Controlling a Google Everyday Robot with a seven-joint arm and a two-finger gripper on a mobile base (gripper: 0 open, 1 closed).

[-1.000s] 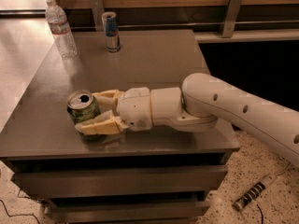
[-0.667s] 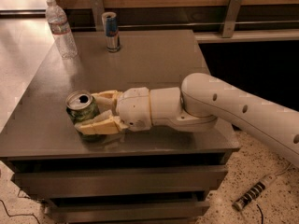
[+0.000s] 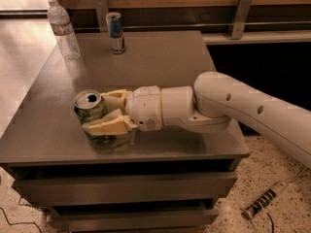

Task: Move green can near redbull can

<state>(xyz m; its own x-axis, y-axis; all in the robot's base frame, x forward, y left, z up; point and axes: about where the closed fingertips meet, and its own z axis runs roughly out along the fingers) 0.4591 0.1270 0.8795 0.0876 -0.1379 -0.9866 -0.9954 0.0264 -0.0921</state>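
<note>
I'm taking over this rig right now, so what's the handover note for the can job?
The hand is at the front left of the table, fingers closed on either side of the green can.
The redbull can stands upright at the back edge, near the bottle.
Done: green can grasped.
Left: carry it to the back, set it beside the redbull can, release.
</note>
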